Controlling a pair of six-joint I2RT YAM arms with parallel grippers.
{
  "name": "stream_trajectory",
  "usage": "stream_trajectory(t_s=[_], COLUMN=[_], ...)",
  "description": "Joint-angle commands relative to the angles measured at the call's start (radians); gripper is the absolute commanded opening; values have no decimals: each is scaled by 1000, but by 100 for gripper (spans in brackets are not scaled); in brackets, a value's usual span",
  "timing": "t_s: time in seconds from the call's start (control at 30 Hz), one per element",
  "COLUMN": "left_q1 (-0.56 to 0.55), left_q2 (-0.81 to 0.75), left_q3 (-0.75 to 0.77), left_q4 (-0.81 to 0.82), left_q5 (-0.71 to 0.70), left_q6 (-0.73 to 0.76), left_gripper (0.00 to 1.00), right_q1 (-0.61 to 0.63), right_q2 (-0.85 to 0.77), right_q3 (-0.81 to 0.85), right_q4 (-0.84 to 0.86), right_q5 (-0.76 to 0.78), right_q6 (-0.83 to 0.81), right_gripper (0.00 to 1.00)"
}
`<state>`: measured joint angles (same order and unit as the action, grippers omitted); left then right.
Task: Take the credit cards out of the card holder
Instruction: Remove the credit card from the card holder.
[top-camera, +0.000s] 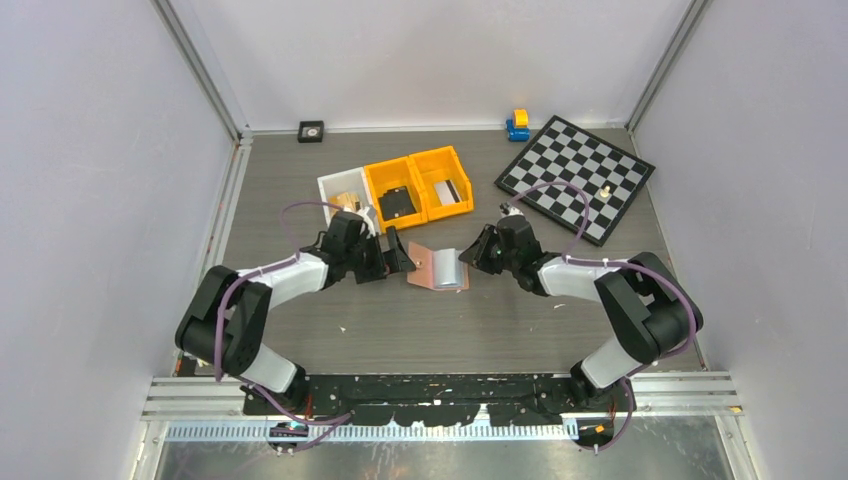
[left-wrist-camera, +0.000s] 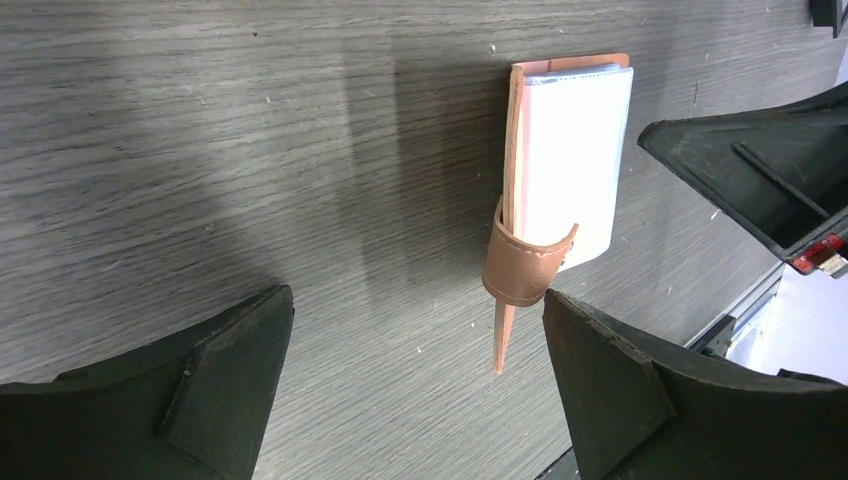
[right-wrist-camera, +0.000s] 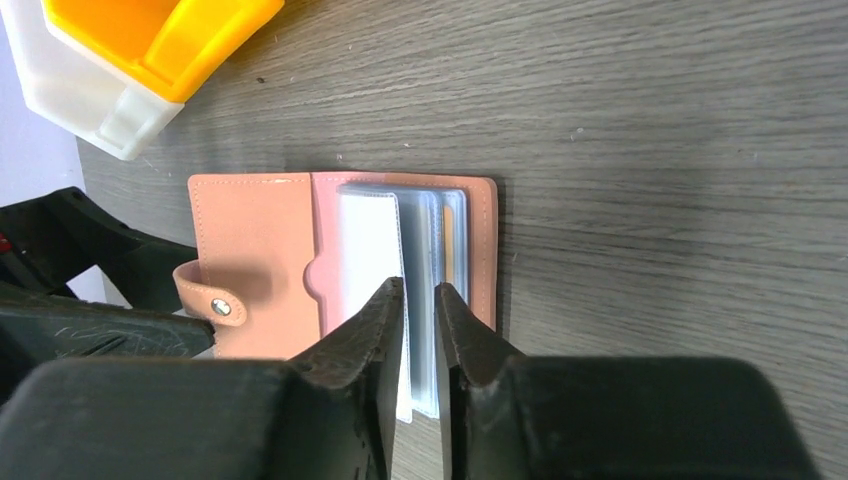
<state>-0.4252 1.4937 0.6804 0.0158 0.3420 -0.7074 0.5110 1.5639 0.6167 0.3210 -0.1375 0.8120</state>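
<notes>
Grey wood-grain table runs under everything from where I stand, and the biggest thing on it is the chessboard, lying beyond the right gripper and off to its outer side. A row of bins, one white and two orange, sits just past both grippers. The middle one holds a chunky black item, and the orange one nearest the right gripper holds something pale with a dark stripe. The two grippers face each other low over the table with the card holder between them. The left gripper stands wide open, holding nothing, and the holder lies just ahead of its fingertips without touching them. The holder lies spread open, its tan-pink cover toward the left gripper and its clear pockets toward the right one. The right gripper's fingers are drawn nearly together with only a slim gap, right at the near edge of the pockets. The pocket leaves run into that gap, though I can't tell whether they are pinched. The cards show pale through the front pocket, inside the holder, just beyond the right fingertips. The snap tab curls loose off the cover's edge on the left gripper's side.
</notes>
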Motion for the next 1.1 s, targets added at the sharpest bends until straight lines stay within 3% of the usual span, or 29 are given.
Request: stream_trajectory(t_s=[0.0, 0.07, 0.23, 0.3, 0.43, 0.77, 0.83, 1.07], left_q1=[3, 2, -15, -26, -51, -87, -90, -91], left_q2=[40, 75, 128, 140, 189, 281, 296, 291], left_q3=[41, 49, 71, 80, 113, 163, 168, 158], left_q4=[45, 61, 97, 99, 116, 124, 137, 171], left_q5=[44, 74, 123, 119, 119, 126, 135, 147], left_q6=[-10, -18, -31, -28, -27, -28, -32, -40], left_gripper=[96, 94, 90, 89, 84, 59, 56, 22], right_q1=[3, 2, 3, 3, 3, 3, 3, 2], right_q2=[-76, -85, -47, -19, 12, 67, 69, 41], right_q3=[-3, -2, 26, 37, 49, 38, 30, -11], right_q4=[8, -20, -73, -78, -85, 7, 43, 178], right_q5=[18, 42, 48, 34, 15, -88, -124, -194], right_q6=[-14, -22, -25, -17, -3, 49, 59, 90], right_gripper=[26, 29, 50, 54, 53, 56, 53, 48])
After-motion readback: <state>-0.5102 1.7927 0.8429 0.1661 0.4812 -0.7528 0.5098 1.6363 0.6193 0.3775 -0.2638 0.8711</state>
